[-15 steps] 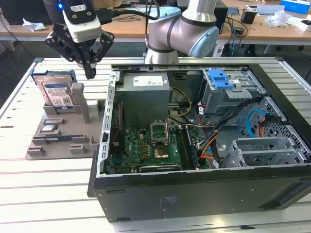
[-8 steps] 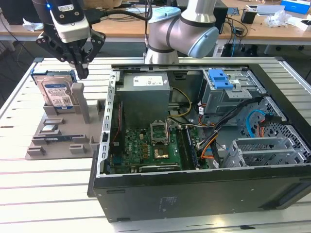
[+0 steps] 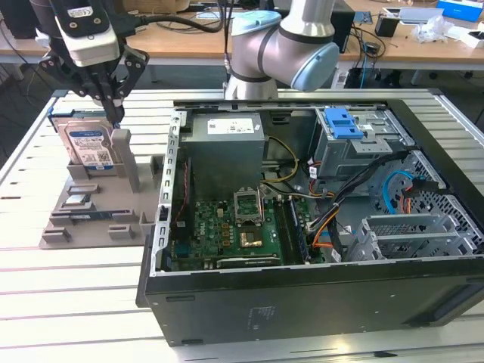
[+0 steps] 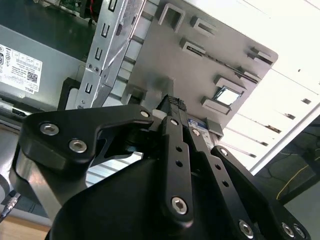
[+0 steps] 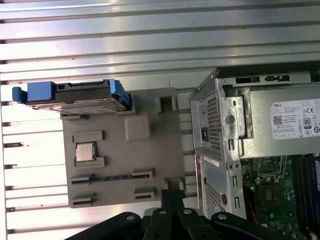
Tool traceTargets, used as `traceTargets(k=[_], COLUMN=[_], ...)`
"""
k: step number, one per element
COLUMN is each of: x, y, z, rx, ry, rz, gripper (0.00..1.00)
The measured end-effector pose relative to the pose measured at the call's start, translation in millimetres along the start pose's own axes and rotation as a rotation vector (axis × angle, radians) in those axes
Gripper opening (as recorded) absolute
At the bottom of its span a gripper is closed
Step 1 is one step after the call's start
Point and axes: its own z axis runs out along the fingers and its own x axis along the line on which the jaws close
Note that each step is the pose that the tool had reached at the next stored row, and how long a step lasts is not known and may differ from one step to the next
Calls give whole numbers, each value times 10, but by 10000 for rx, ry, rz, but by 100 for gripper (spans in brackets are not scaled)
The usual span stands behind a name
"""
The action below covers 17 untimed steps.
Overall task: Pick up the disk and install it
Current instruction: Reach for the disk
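Silver hard disk with white-and-blue label and blue plastic rails [image 3: 85, 144] stands on edge in a slot of the grey plastic fixture plate [image 3: 83, 219] on the white slatted table [image 3: 76, 302]. It sits to the exterior view's left of the open black computer case [image 3: 302, 299]. Not gripped, not installed

Black gripper [image 3: 115, 113] hangs over the fixture, tips near the disk's upper corner and the grey upright post [image 3: 121, 147]. Fingers look pressed together with nothing between them. In the first wrist view the disk shows edge-on as a blue strip, well off to one side of the tips, so I judge it's not lined up

Risks as I see them:
- descending with the fingers together would ram the disk's top edge or the post
- an off-centre grab on the slick blue rails could let the disk tilt or jam in its slot
- orange and black cables [image 3: 344, 204] lie just beside the grey metal drive cage [image 3: 370, 144], so they could snag the disk going in
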Motion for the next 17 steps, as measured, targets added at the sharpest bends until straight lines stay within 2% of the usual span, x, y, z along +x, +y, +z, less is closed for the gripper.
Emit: traceTargets(k=[7, 17], x=[182, 357], y=[-14, -27], z=[-5, -9], rx=[0, 0], ry=[0, 0], rz=[0, 0], gripper=[11, 11])
